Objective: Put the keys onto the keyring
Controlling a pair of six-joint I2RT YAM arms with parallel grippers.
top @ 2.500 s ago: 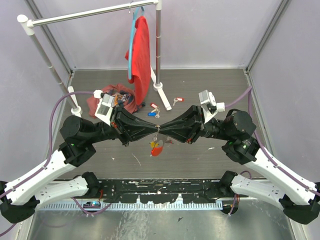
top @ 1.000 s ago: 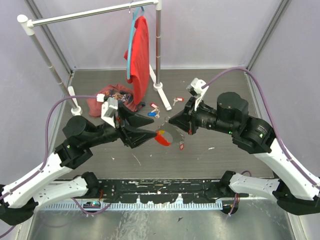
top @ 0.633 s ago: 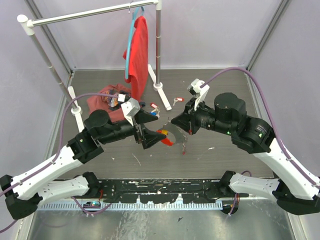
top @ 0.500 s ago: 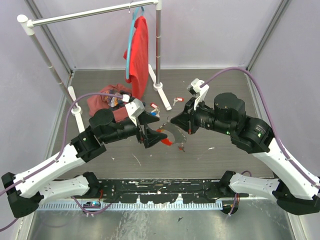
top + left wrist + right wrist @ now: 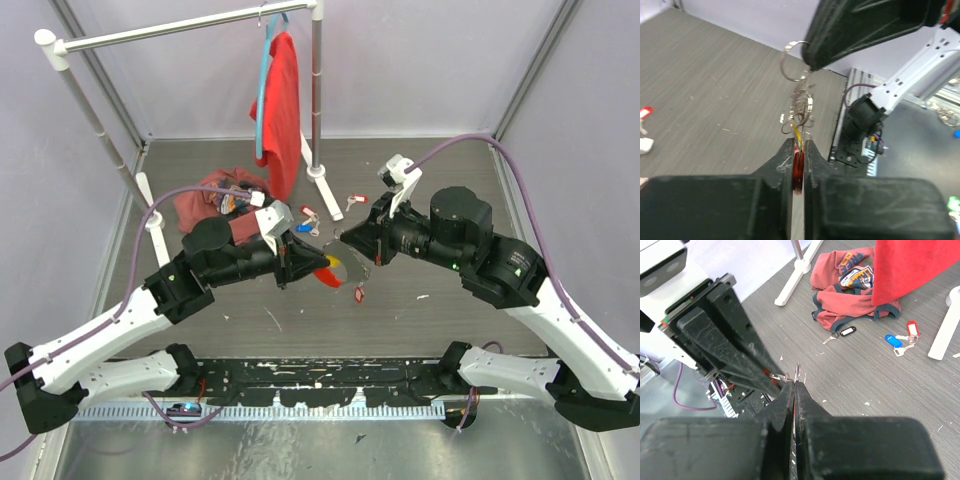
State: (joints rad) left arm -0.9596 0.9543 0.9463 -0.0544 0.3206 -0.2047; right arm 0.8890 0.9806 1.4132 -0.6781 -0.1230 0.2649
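Thin silver chain keyring (image 5: 799, 102) hung stretched above the grey table (image 5: 880, 385) between 2 grippers. Left gripper (image 5: 798, 150) was clamped on its flat red tag (image 5: 798, 167); right gripper (image 5: 793, 384) pinched its top ring. Small tagged keys (image 5: 900, 337) lay well apart.

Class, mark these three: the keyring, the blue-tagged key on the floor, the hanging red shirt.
keyring (image 5: 801, 105), left wrist view, on its chain links.
blue-tagged key (image 5: 891, 340), right wrist view, on the blue tag.
hanging red shirt (image 5: 284, 110), top external view, mid-cloth.
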